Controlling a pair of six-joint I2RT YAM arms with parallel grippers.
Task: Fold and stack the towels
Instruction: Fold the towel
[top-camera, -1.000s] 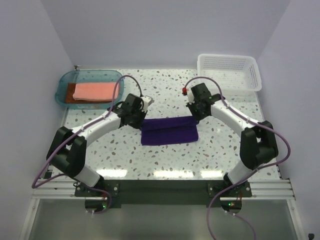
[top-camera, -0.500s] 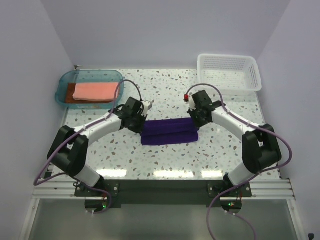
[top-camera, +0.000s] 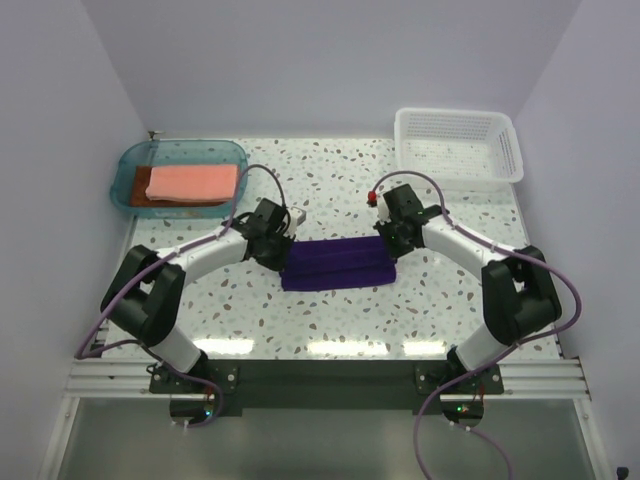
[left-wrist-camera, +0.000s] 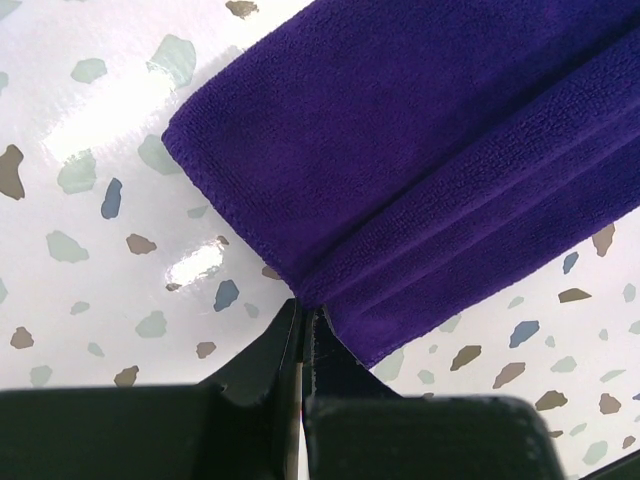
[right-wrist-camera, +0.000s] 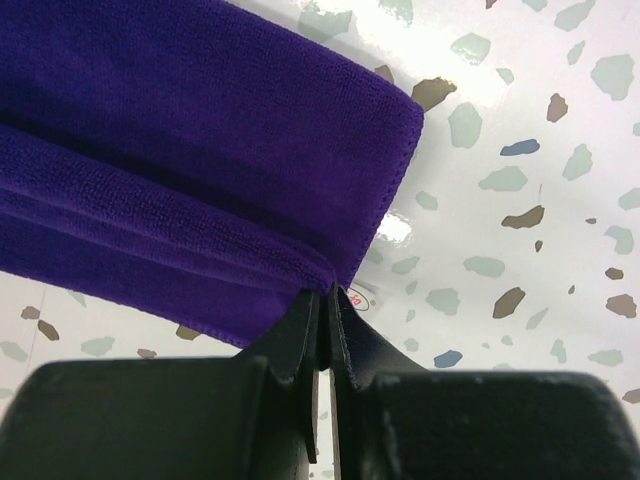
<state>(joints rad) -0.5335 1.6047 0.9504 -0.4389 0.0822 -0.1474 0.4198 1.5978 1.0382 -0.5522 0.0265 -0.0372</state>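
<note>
- The left claw (left-wrist-camera: 303, 310) is pinched fully together. Its tips nip the left short end of the purple towel (top-camera: 336, 263), at the point where a raised ridge in the cloth meets that end.
- The right claw (right-wrist-camera: 325, 295) is pinched the same way, on the opposite short end of the same towel and at the same ridge.
- The purple towel lies flat on the desk (top-camera: 330, 320) as a narrow band stretched between the two claws. Its long axis runs from one claw straight across to the other, so each short end points at a claw.
- The ridge runs lengthwise down the band. In both wrist views we see a folded layer on one side of it and flat cloth on the other.
- In each wrist view the towel runs away from the fingertips, and the corner nearest each claw is rounded and rests on the desk.
- The pink towel (top-camera: 192, 182) is folded, with its long axis also left to right. It sits in the teal tray (top-camera: 125, 170), beyond the left claw on its outer side and well apart from it.
- The brown towel (top-camera: 150, 203) shows only as an edge under the pink one, so we cannot tell how it is folded.
- A white basket (top-camera: 458, 145) stands beyond the right claw on its outer side, well apart from it.
</note>
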